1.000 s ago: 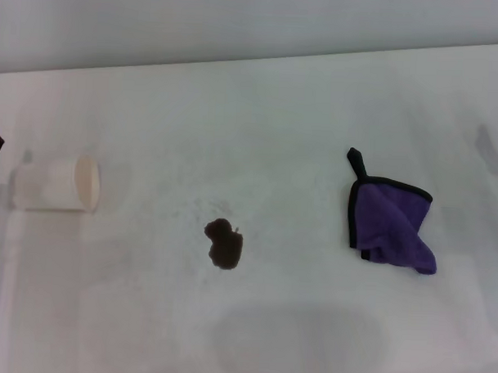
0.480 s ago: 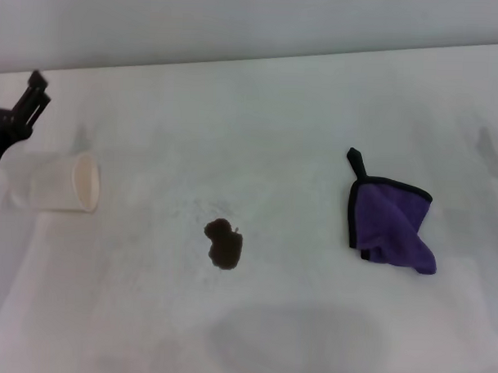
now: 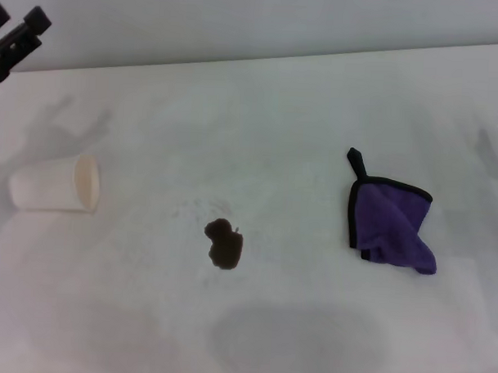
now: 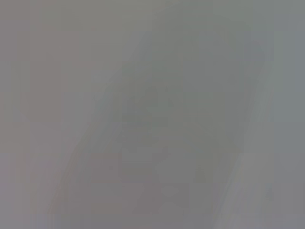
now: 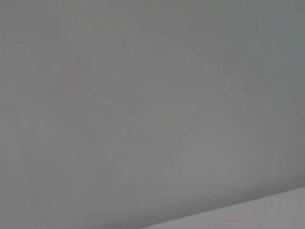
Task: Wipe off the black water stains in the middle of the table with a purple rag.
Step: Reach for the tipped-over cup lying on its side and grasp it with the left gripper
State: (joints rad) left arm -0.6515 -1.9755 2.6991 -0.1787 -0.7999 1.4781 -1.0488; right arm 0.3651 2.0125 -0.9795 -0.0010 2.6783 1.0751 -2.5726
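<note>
One dark stain (image 3: 224,243) is sitting mid-tabletop (image 3: 301,106), the purple rag (image 3: 391,227) lying toward the right edge; the left claw (image 3: 17,38) is hovering at the far-left corner, open and empty.

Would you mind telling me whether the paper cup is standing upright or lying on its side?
On its side: the cup lies on the table, its open mouth facing the stain.
</note>
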